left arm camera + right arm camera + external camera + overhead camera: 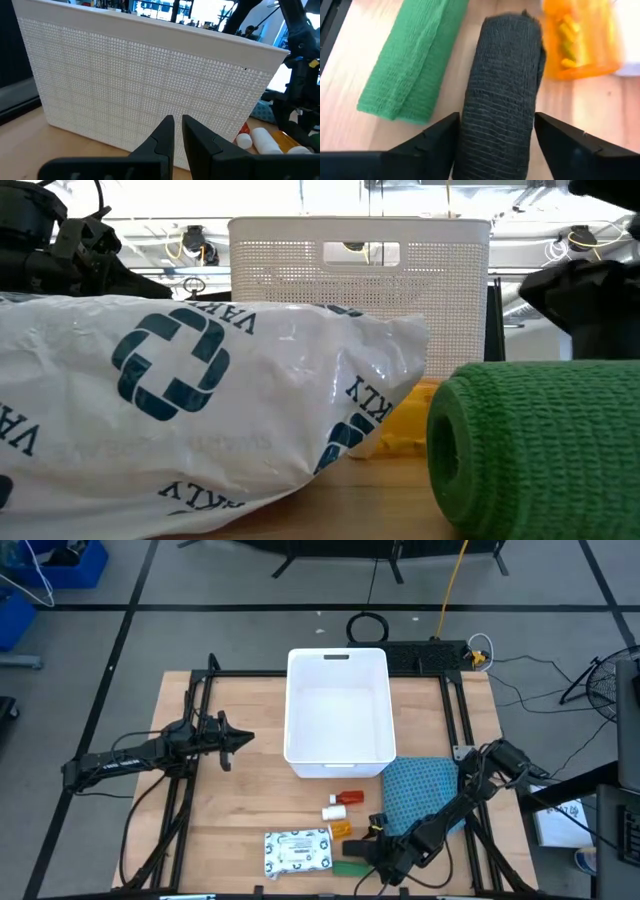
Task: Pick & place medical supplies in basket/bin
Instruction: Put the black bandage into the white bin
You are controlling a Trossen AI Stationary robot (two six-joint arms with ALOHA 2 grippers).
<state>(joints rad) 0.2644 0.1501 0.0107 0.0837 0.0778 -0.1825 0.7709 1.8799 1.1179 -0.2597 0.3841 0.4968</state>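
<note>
The white tub (340, 745) stands at the table's middle and is empty. Near the front edge lie a white-green packet (297, 851), a green bar (350, 867), an orange piece (342, 830), a small white bottle (333, 812) and a small red bottle (350, 798). My right gripper (375, 850) is low over the table, open. Its fingers stand on either side of a black roll (500, 90) that lies on the wood, between the green bar (410, 65) and the orange piece (580, 40). My left gripper (240, 740) hovers left of the tub, fingers almost together and empty. My right gripper's two fingers (440, 142) stand along the long sides of the black roll, near its end (495, 150). The roll lies flat on the table. I cannot tell whether the fingers touch it.
A blue-teal patterned cloth (420, 788) lies right of the items, beside the tub's near right corner. In the low view the packet (180, 400) and the green roll (540, 445) fill the foreground before the tub (360, 280). Black frame rails (200, 700) border the table.
</note>
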